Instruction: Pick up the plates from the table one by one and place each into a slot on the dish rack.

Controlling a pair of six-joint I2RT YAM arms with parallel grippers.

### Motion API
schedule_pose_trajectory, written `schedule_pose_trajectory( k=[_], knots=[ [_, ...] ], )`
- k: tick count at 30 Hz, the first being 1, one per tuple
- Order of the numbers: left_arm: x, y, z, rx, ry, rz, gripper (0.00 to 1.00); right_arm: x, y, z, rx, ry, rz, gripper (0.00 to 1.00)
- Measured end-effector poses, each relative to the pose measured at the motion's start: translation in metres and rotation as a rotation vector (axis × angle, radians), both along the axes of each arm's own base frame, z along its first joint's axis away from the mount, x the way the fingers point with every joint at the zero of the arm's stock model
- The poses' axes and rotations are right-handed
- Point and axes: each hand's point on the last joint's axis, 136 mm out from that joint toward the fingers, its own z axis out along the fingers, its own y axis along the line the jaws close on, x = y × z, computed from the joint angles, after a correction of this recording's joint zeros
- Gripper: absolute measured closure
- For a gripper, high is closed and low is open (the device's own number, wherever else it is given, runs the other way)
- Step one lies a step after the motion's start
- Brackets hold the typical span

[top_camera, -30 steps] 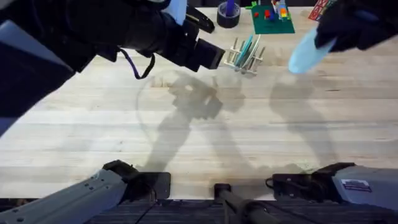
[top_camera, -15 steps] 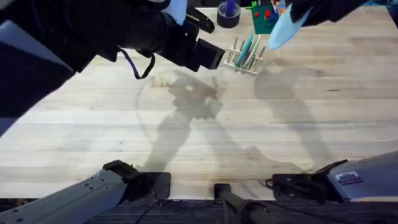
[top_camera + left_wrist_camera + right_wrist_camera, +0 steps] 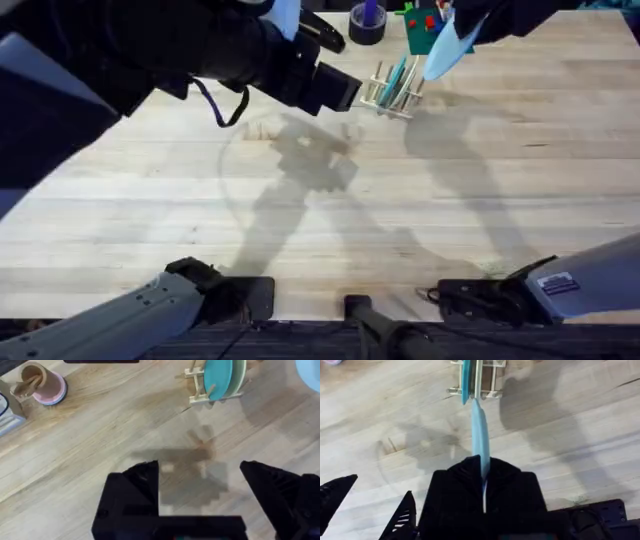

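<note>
Since before, our right pincer, clenching the blue plate edge-on, swung toward the dish rack; our left pincer hangs released.

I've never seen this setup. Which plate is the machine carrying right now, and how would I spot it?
Find the small wooden dish rack at the far middle of the table. The light blue plate hangs in the air just to its right, pinched edge-on in the right gripper. Unlike the teal plate and the cream plate standing in the rack, it is paler blue and not yet slotted.
</note>
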Motion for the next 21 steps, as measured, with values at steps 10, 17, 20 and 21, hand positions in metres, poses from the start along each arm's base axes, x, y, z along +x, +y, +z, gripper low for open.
schedule_pose_trajectory(
  k=[10, 17, 20, 21],
  knots=[
    [0.000, 0.000, 0.000, 0.000, 0.000, 0.000, 0.007, 0.004, -0.003, 0.002, -0.017, -0.021, -0.016, 0.969],
    [0.000, 0.000, 0.000, 0.000, 0.000, 0.000, 0.008, 0.007, -0.018, 0.003, -0.088, -0.044, -0.058, 0.970],
    [0.000, 0.000, 0.000, 0.000, 0.000, 0.000, 0.008, 0.008, -0.021, 0.004, -0.105, -0.053, -0.072, 0.969],
    [0.000, 0.000, 0.000, 0.000, 0.000, 0.000, 0.008, 0.008, -0.022, 0.004, -0.107, -0.054, -0.077, 0.969]
  ],
)
